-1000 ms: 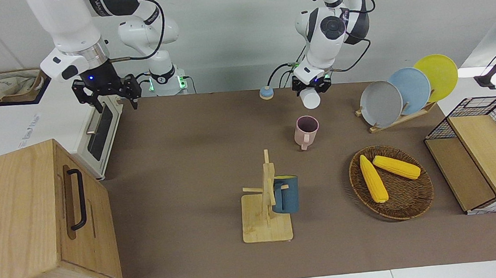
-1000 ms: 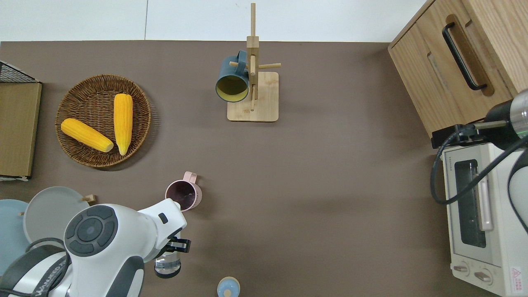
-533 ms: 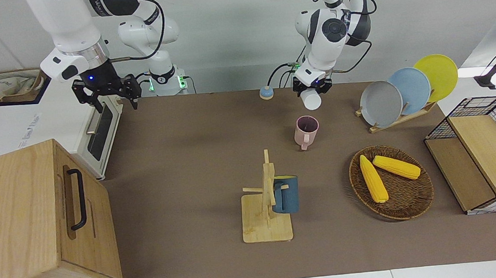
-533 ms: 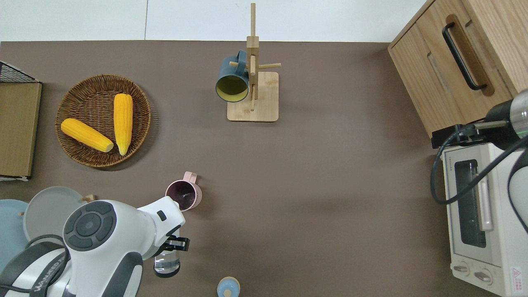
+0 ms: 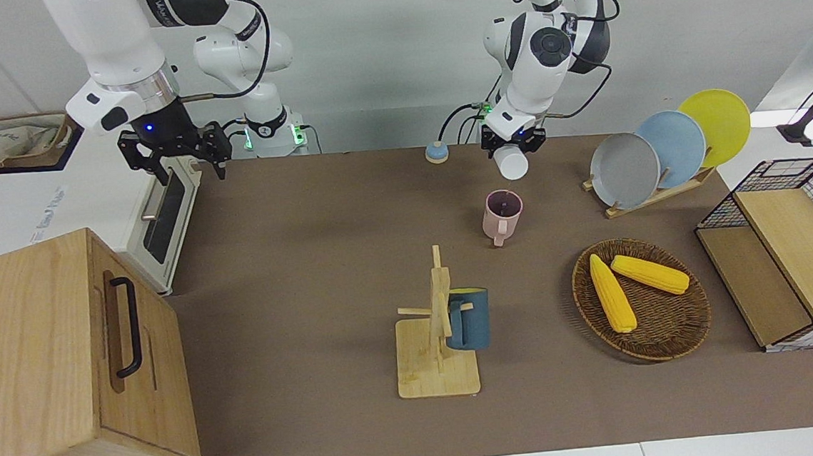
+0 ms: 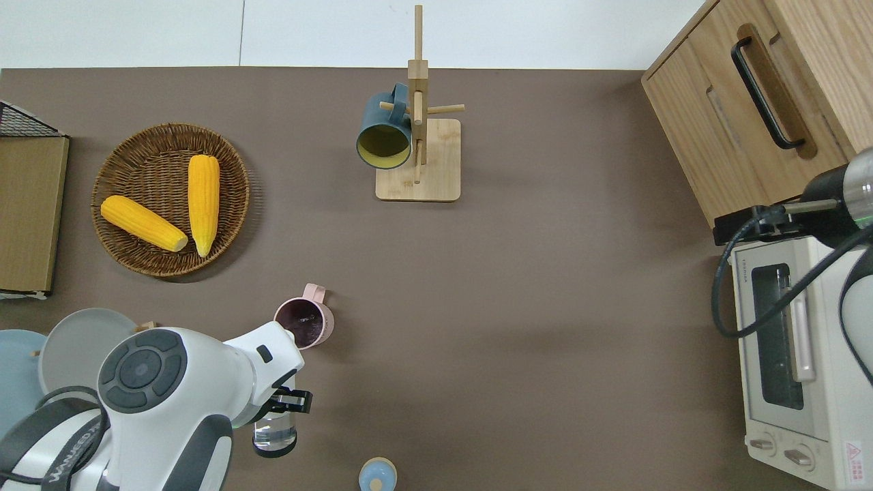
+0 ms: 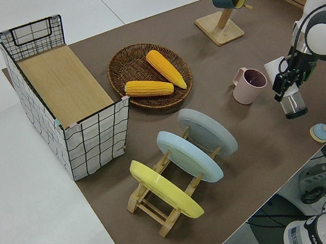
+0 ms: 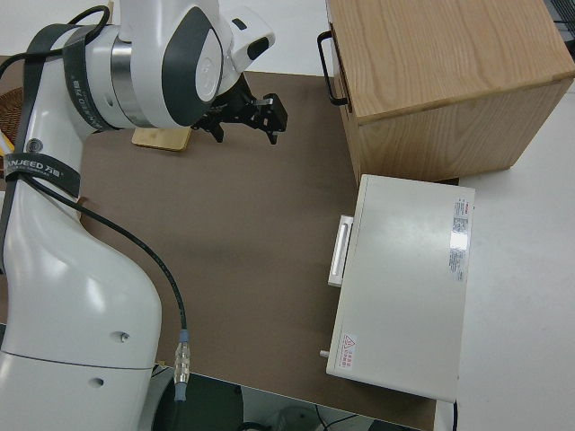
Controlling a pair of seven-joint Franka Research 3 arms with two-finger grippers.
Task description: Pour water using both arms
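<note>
My left gripper (image 5: 513,142) (image 6: 286,401) (image 7: 287,80) is shut on a clear bottle (image 5: 513,163) (image 6: 275,433) (image 7: 292,103) with water in it. The bottle hangs tilted in the air, over the brown mat between a pink mug (image 5: 502,215) (image 6: 305,322) (image 7: 249,86) and a small blue cap (image 5: 435,153) (image 6: 377,475). The mug stands upright on the mat, mouth up and handle pointing away from the robots. My right arm is parked, its gripper (image 5: 174,162) (image 8: 244,121) open and holding nothing.
A wooden mug tree (image 6: 417,136) carries a dark blue mug (image 6: 383,133). A wicker basket (image 6: 129,239) holds two corn cobs. A plate rack (image 5: 661,189), a wire crate (image 5: 787,251), a white toaster oven (image 6: 791,354) and a wooden cabinet (image 5: 65,366) line the table's ends.
My left arm has hardly moved, still holding the bottle near the pink mug. The right arm has not moved.
</note>
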